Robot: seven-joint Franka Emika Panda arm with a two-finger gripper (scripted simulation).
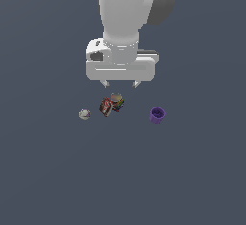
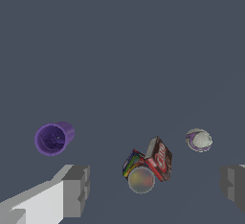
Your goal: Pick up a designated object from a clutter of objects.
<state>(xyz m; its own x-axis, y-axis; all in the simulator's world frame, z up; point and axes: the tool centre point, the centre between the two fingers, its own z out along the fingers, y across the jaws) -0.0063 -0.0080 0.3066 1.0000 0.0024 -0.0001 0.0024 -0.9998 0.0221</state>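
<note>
The designated object (image 1: 118, 105) is a small multicoloured block in the clutter of objects, wedged against a tilted red-and-white box (image 1: 106, 107). In the wrist view the block (image 2: 131, 162) shows blue, yellow and green stripes beside the box (image 2: 161, 158), partly covered by a pale round item (image 2: 141, 180). My gripper (image 1: 120, 83) hangs open above the cluster, holding nothing. Both grey fingers (image 2: 76, 188) frame the wrist view, and the gripper (image 2: 155, 184) is centred close to the block.
A purple cup (image 1: 157, 115) stands upright at the exterior view's right, also seen in the wrist view (image 2: 52, 138). A greyish-white ball (image 1: 84, 114) rests at the exterior view's left of the box, and appears in the wrist view (image 2: 198, 140). The floor is flat grey.
</note>
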